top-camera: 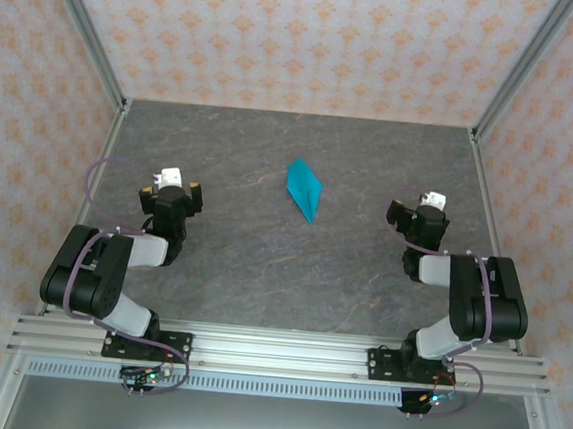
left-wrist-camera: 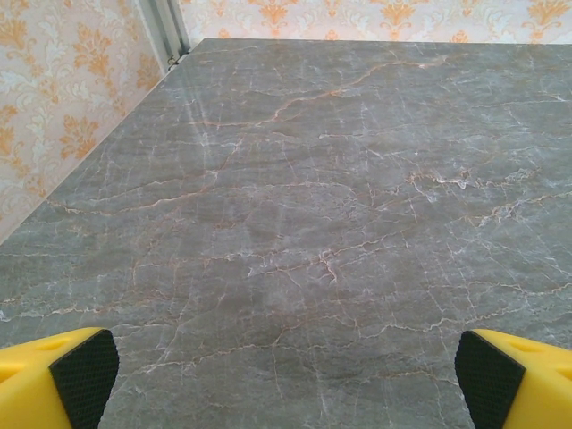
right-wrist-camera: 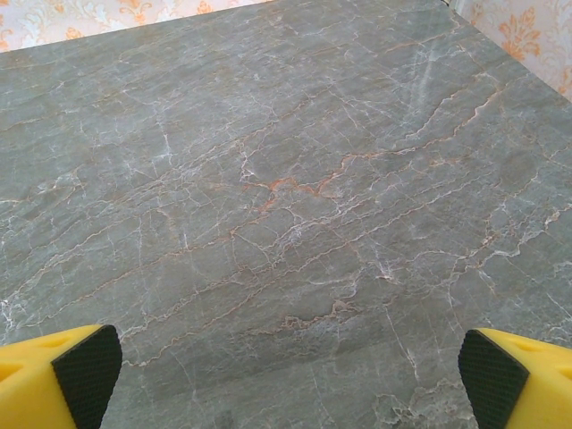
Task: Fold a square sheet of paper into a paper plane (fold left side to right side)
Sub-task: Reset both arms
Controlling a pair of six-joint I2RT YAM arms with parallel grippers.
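Paper plane (top-camera: pixel 304 189) lay flat mid-worktop (top-camera: pixel 222 259), sharp tip toward near edge, well apart from both arms. Left tool (top-camera: pixel 173 191) and right tool (top-camera: pixel 417 215) gaped wide, empty. Folding looked finished. Any last crease would want flat press along fold, not pinch.

On the paper plane (top-camera: pixel 304 188) creases are too small to tell — each wrist view's bottom edge crops the fingers (left-wrist-camera: pixel 36 384).
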